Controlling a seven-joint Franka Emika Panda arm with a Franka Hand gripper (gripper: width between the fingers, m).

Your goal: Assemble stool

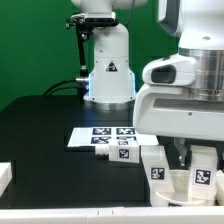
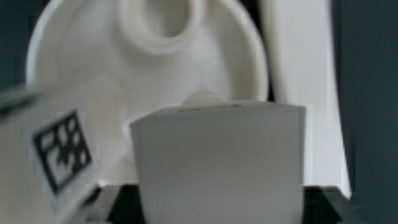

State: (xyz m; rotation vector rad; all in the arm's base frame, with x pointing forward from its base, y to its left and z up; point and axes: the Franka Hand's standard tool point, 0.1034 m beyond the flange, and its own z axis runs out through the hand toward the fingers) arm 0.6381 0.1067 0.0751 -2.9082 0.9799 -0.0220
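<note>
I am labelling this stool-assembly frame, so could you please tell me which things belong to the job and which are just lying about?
Job: seat; tagged leg; second tagged leg; third leg, lying flat.
Lying about: marker board; white piece at the exterior view's left edge.

Smooth matt white plastic forms the seat [image 2: 98, 100] and leg [image 2: 222, 150]; the table [image 1: 40, 130] looks matt black.

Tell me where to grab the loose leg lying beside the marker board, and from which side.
Likely best: take the leg across its two long side faces, about mid-length, coming straight down from above. It lies flat on the table along the marker board's near edge, so its top is open.
</note>
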